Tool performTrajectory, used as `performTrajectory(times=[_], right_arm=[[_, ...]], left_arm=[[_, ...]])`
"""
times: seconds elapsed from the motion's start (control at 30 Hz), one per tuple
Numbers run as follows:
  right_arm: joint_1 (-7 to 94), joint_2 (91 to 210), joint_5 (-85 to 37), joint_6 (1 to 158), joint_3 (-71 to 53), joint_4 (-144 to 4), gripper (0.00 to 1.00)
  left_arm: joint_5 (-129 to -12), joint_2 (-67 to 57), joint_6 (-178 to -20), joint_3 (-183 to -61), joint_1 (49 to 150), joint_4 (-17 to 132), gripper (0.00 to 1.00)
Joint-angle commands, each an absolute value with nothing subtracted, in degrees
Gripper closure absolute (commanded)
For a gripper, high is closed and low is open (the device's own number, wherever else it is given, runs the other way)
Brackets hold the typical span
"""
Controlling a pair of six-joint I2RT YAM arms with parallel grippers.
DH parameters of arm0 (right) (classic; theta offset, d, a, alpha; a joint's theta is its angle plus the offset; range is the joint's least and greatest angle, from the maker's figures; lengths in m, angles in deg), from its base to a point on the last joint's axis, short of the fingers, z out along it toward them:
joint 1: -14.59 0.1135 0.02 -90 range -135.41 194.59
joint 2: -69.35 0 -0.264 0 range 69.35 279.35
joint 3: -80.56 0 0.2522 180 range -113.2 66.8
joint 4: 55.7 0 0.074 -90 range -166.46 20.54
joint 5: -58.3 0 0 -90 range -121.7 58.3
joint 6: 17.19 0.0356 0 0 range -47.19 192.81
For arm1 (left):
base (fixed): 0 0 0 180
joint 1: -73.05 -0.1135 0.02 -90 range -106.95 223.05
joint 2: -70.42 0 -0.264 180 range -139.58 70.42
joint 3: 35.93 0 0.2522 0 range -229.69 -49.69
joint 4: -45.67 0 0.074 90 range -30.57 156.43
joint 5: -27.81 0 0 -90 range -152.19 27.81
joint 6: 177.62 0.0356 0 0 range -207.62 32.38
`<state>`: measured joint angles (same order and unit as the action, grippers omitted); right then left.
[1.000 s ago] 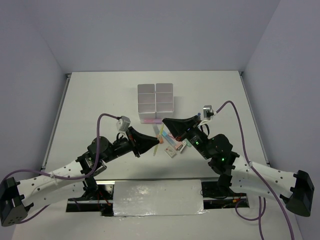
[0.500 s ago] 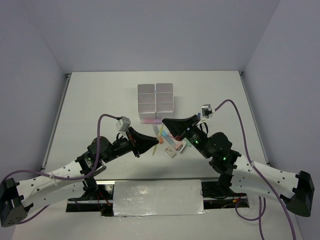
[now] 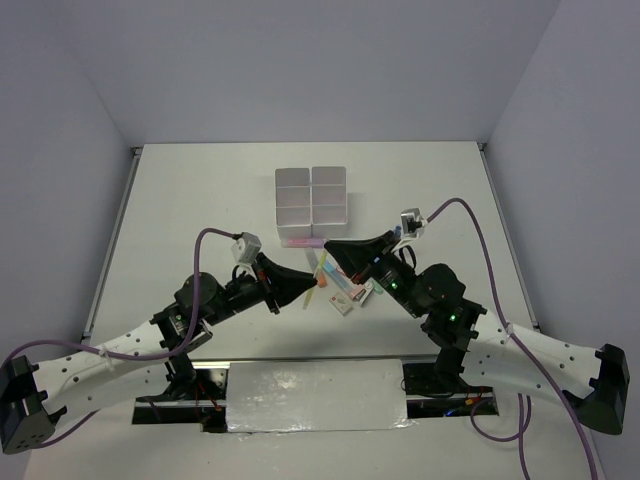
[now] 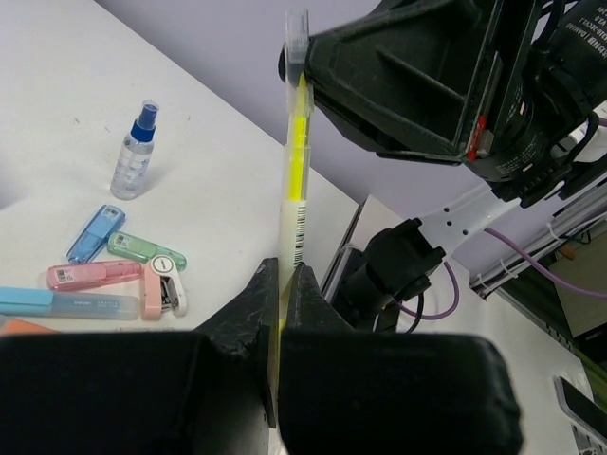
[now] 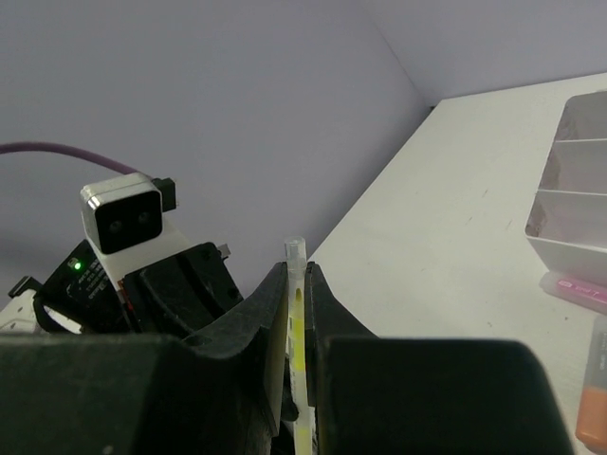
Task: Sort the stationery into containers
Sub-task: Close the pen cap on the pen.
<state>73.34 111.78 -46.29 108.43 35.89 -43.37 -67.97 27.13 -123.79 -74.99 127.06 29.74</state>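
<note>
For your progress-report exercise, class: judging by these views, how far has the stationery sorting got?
Done: nothing visible; the organizer shows no items in its compartments from above. In hand: a yellow pen, pinched by both the left end effector and right end effector. Left: the markers, the spray bottle and a pink marker beside the organizer.

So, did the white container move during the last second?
No. The container keeps its place on the table, its gap to the far edge unchanged.
</note>
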Motion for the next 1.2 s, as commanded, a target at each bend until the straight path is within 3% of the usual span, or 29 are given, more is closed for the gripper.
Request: performTrajectory(times=[0.0,0.67,0.77,0.83,0.87,1.0,1.17], right_arm=[[73.92,111.80,-43.31,107.79,32.88,-44.06,1.00],[75.85,116.72,-42.07,107.53,35.60,-43.00,1.00],[75.85,116.46,-41.99,107.00,36.21,-42.83,0.97],[75.85,115.67,-40.59,106.30,36.39,-42.04,0.91],[75.77,115.14,-40.15,105.78,36.22,-41.95,0.82],[75.85,114.17,-39.00,104.37,34.64,-43.26,0.73],[75.85,113.91,-39.52,103.58,33.76,-43.97,0.71]], left_arm=[[-66.76,27.62,-122.60,-77.90,126.83,23.31,1.00],[-62.46,27.18,-121.29,-80.71,126.83,20.67,1.00],[-62.45,27.35,-120.24,-81.15,126.83,21.63,1.00],[-62.98,27.35,-119.36,-81.33,126.75,22.42,1.00],[-63.24,27.35,-118.57,-81.24,126.75,22.60,1.00],[-64.21,27.00,-116.98,-80.54,126.83,23.66,1.00],[-65.09,25.69,-118.12,-78.61,126.83,21.73,1.00]])
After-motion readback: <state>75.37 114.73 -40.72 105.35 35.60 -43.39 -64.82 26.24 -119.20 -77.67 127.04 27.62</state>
